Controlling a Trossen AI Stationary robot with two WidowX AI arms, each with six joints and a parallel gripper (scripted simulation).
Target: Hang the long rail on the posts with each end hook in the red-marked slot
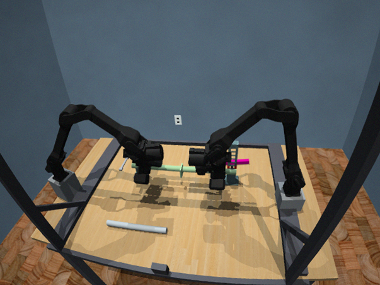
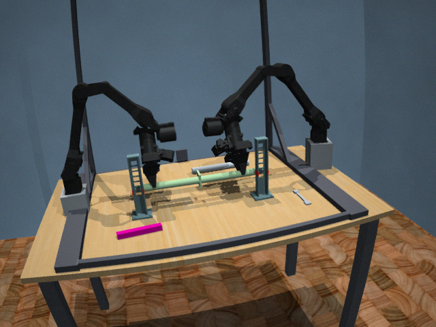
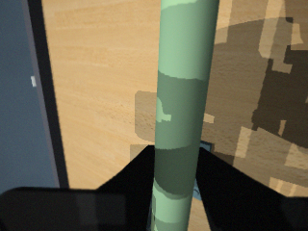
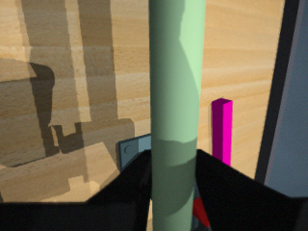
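Long pale-green round rail (image 1: 171, 168) (image 2: 186, 182) (image 3: 180, 96) (image 4: 175, 87) raised above wooden surface (image 1: 194, 245) (image 2: 211, 225), ends at teal slotted posts near red marks; full seating cannot be told. Left gripper (image 1: 145, 168) (image 2: 243, 172) (image 3: 175, 159) and right gripper (image 1: 219, 169) (image 2: 153, 185) (image 4: 172, 156) each pinching rail near its ends. Magenta bar (image 1: 242, 161) (image 2: 139, 231) (image 4: 222, 130) toward surface's wall-side edge, right arm's corner. Grey cylinder (image 1: 137, 226) (image 2: 211, 169) toward opposite edge.

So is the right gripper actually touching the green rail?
Touching. The right wrist view shows the right gripper with a black finger pressed against each side of the rail, no gap between.
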